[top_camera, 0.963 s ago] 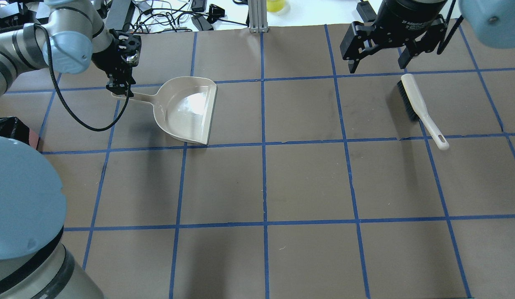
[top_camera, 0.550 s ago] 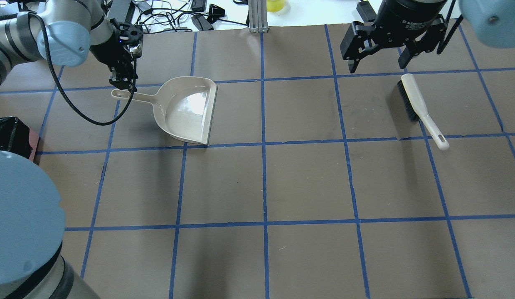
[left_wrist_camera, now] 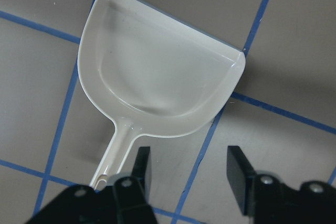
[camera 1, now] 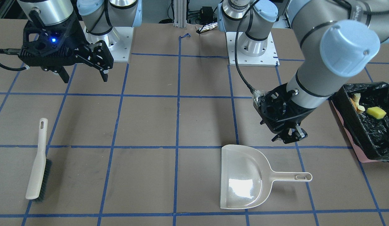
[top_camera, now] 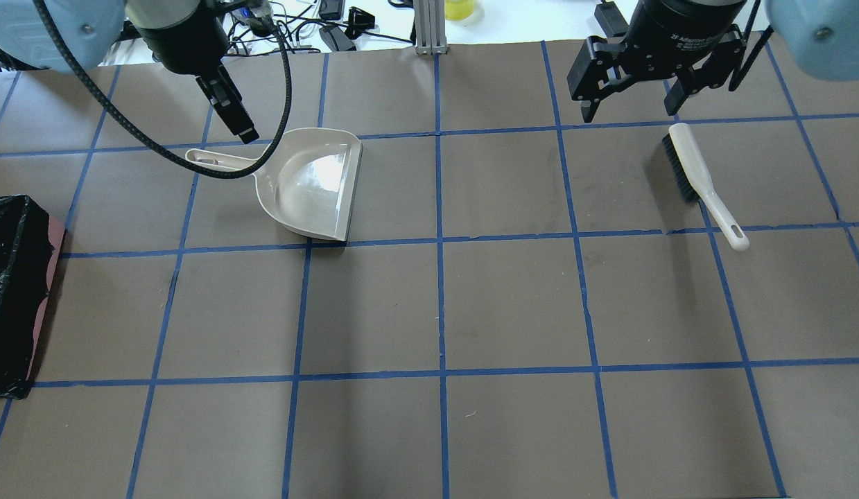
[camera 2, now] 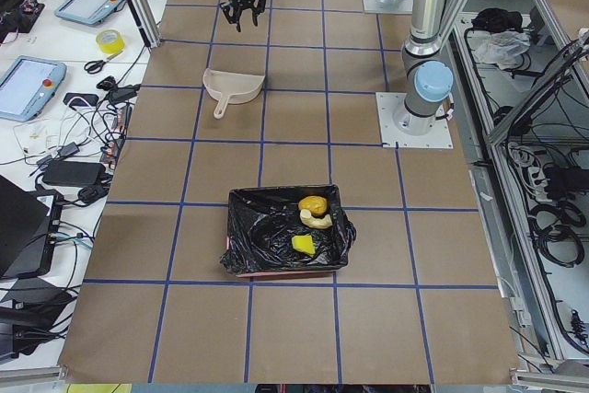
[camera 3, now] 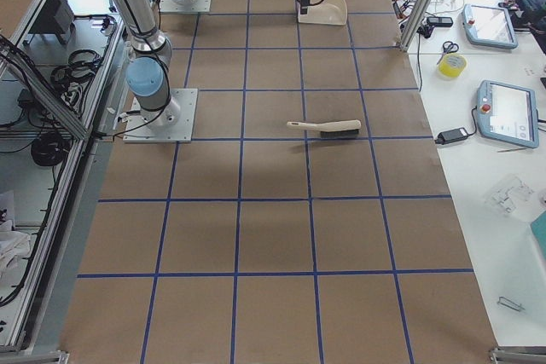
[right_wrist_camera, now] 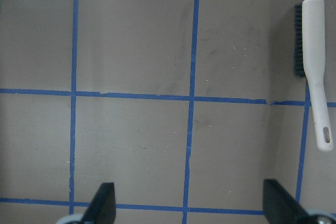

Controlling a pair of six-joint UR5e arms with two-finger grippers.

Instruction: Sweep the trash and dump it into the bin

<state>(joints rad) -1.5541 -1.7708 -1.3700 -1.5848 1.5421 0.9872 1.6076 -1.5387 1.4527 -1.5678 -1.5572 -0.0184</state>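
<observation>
The bin point(camera 1: 367, 142) is a pinkish box lined with a black bag at the table's left end; it also shows in the overhead view point(top_camera: 13, 298). In it lie the tan croissant point(camera 2: 317, 220), the yellow-green wedge point(camera 1: 376, 112) and the golden-brown lump point(camera 2: 313, 203). The beige dustpan point(top_camera: 311, 184) lies flat and empty on the table. My left gripper point(camera 1: 288, 136) is open and empty, raised over the dustpan's handle point(left_wrist_camera: 113, 153). My right gripper point(top_camera: 629, 111) is open and empty, hovering beside the brush point(top_camera: 692, 170).
The brush point(camera 1: 37, 169) lies on its side at the right end of the table, with its handle toward the robot. Blue tape lines grid the brown table. Cables, a tape roll and tablets lie on the white bench point(camera 2: 55, 89) beyond the far edge.
My left gripper has left the dustpan's handle and risen above it. The left arm has swung back, uncovering the bin. The dustpan, brush and right gripper have stayed put.
</observation>
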